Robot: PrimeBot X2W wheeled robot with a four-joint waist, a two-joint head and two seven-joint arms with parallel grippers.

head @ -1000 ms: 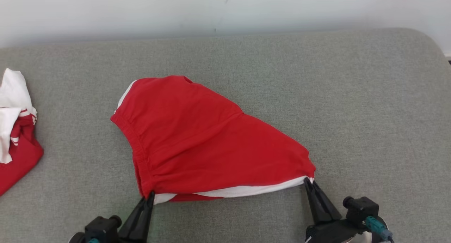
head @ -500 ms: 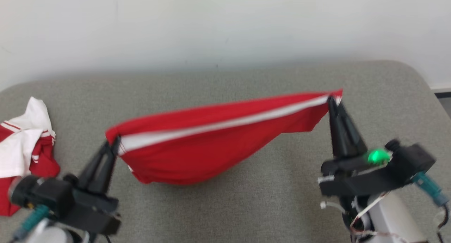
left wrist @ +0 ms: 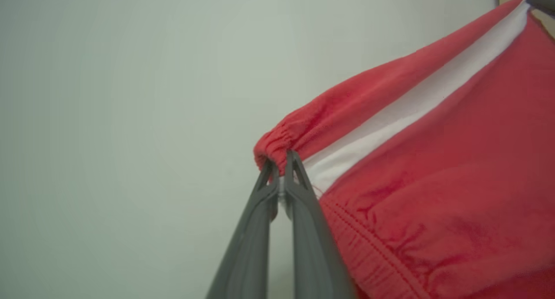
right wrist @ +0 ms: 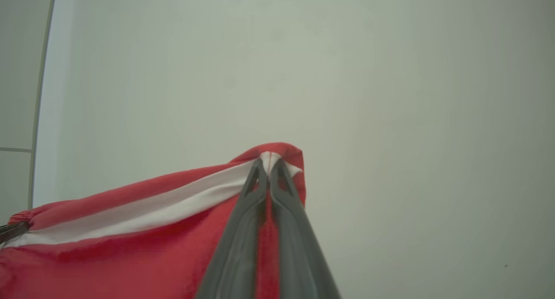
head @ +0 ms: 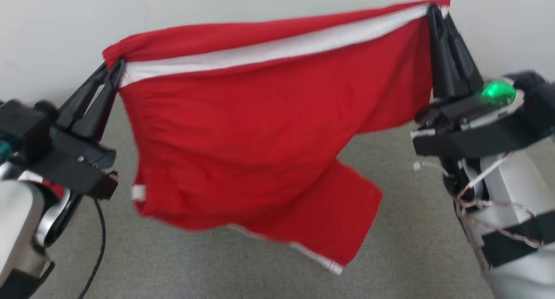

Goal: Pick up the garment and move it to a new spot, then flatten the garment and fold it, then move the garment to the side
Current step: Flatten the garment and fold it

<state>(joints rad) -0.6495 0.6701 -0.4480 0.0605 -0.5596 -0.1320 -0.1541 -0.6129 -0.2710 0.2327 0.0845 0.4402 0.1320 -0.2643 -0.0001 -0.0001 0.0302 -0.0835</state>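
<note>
Garment: the red cloth shorts with a white side stripe point(head: 243, 160) hang in the air, spread like a curtain between the two arms above the grey woven-fabric cushion point(head: 412, 255), with the pale wall point(head: 52, 30) behind.
Left gripper: the left gripper point(head: 113, 67) is pinched tight on the gathered elastic corner where the waistband meets the white stripe. No gap shows between its fingers in the left wrist view.
Right gripper: the right gripper point(head: 435, 8) is clamped on the opposite corner of the striped edge, with red and white cloth bunched at its tips.
Held edge: the striped edge is pulled taut and runs left to right. It is tilted, the right end standing higher than the left.
Hanging part: everything else drops below both grippers. The waistband falls under the left one, and a leg trails lowest toward the right. Motion blur hides whether that hem touches the cushion.
Key relation: the long axis lies across the robot's front, and each arm holds one end, so neither is nearer.
Likely step: carrying to the new spot. Laying it flat probably calls for levelling the right end and lowering the trailing leg first.
</note>
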